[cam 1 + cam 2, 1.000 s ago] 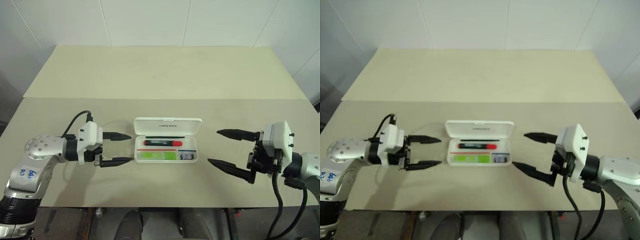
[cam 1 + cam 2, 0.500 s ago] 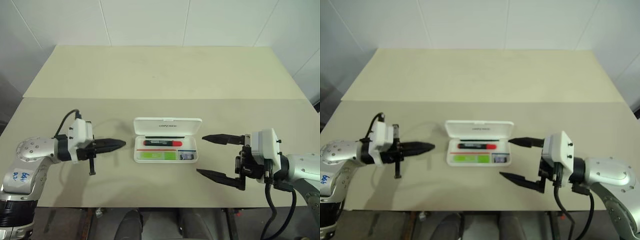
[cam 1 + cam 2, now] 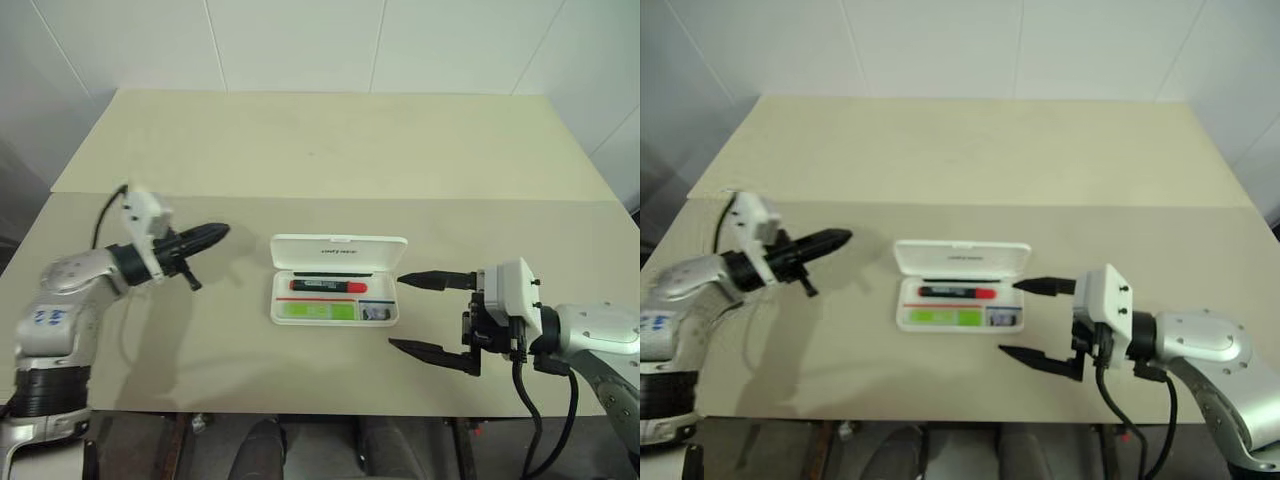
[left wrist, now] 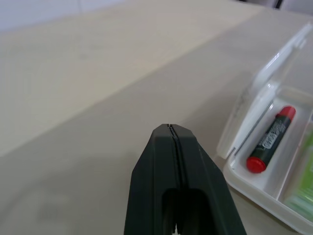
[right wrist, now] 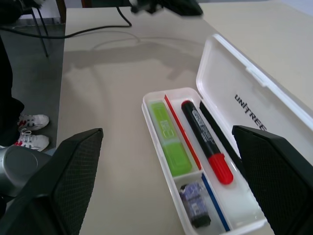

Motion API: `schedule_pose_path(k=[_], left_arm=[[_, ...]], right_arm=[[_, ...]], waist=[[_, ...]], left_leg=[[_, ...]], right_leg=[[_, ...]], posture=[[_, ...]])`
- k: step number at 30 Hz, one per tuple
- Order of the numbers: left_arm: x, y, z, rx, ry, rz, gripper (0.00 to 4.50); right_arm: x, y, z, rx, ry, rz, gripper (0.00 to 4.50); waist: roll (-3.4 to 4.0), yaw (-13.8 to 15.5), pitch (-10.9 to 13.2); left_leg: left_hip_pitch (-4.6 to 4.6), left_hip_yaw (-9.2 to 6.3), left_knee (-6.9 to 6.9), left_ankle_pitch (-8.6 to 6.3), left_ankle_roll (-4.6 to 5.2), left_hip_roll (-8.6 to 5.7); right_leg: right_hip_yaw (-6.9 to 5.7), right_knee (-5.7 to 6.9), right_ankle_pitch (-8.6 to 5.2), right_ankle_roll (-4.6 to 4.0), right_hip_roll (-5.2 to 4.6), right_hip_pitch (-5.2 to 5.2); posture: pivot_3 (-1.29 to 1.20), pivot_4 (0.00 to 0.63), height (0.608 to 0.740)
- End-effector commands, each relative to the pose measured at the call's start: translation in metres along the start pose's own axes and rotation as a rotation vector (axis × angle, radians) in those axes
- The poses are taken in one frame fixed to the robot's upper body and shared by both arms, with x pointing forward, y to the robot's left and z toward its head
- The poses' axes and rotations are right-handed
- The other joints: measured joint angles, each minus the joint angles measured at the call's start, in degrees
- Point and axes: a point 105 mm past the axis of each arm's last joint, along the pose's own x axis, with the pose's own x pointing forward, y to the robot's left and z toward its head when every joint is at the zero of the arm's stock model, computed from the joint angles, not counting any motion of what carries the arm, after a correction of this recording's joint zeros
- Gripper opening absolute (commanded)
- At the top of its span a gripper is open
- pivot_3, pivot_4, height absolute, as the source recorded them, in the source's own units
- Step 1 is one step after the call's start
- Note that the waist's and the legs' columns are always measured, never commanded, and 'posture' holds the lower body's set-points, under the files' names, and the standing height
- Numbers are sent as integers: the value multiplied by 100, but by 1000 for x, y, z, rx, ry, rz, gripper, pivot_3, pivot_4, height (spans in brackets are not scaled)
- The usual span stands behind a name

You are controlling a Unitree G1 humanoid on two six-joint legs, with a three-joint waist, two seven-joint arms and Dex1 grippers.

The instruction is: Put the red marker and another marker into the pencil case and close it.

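Left gripper [image 3: 215,233] jaws pressed together, held level, right gripper [image 3: 418,313] jaws spread wide

From my remote seat this reads as a robot test room or lab rather than a home: a plain beige rectangular tabletop [image 3: 330,150] stands against a white panelled wall [image 3: 300,45], and a black cable [image 5: 93,30] trails across the table edge. In the right wrist view I can see a grey hard floor [image 5: 32,73] and a person's white sneakers [image 5: 29,131] beside the table.
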Motion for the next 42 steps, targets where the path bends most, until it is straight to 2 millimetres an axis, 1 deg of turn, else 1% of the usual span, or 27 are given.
schedule_pose_path(k=[1, 4, 6, 9, 15, 18, 22, 27, 33, 37, 42], left_arm=[[20, -1, 1, 48, 28, -27, 23], [38, -5, 2, 60, 35, -79, 23], [47, -6, 7, 67, 24, -112, 23], [51, -6, 14, 79, 14, -146, 23], [48, -7, 18, 115, 21, -227, 23], [44, -11, 15, 141, 49, -285, 23], [45, -16, 11, 175, 75, -328, 23], [49, -25, 10, 207, 83, -379, 23], [54, -39, 18, 241, 49, -460, 23], [54, -47, 22, 263, 39, -519, 23], [49, -63, 19, 308, 59, -637, 23]], right_arm=[[2, -2, 8, -45, -25, -11, 4500], [3, -3, 9, -51, -31, -20, 4500], [4, -2, 9, -51, -32, -28, 4500], [3, -1, 9, -49, -32, -44, 4500], [2, 0, 7, -46, -30, -72, 4500], [2, 0, 7, -43, -34, -82, 4500], [3, -2, 6, -42, -41, -95, 4500], [4, -2, 6, -41, -46, -101, 4500], [5, -1, 5, -37, -48, -106, 4500], [4, -2, 5, -36, -46, -112, 4500], [4, -2, 5, -36, -44, -123, 4500]], waist=[[0, -2, 0], [0, -4, 0], [0, -16, 0], [0, -16, 0], [0, -11, 0], [0, -15, 0], [0, -8, 0], [0, -8, 0], [0, -8, 0], [0, -8, 0], [0, -9, 0]], left_leg=[[-2, 0, -1, 0, 0, 0], [-3, -3, -4, 0, 0, 0], [-4, -4, -5, 0, 0, 0], [-6, -4, -7, -1, 0, 0], [-9, -5, -7, -1, 1, -2], [-9, -7, -8, -1, 1, -2], [-9, -6, -5, -1, 1, -2], [-10, -7, -4, -1, 1, -2], [-10, -8, -5, -1, 1, -2], [-10, -8, -5, -1, 1, -2], [-10, -8, -5, -1, 1, -2]], right_leg=[[0, 0, 2, 3, 0, -1], [-1, 2, 3, 5, 1, -2], [-1, 2, 3, 6, 2, -3], [-1, 3, 4, 7, 2, -7], [-1, 3, 5, 10, 1, -8], [-1, 3, 5, 10, 2, -8], [-1, 4, 5, 10, 2, -7], [-1, 3, 5, 10, 2, -7], [-1, 4, 6, 11, 2, -7], [-1, 4, 6, 11, 2, -7], [-1, 4, 6, 11, 2, -7]], posture=[[0, 150, 740], [0, 150, 740], [0, 150, 740], [0, 150, 740], [0, 150, 740], [0, 150, 740], [0, 150, 740], [0, 150, 740], [0, 150, 740], [0, 150, 740], [0, 150, 740]])
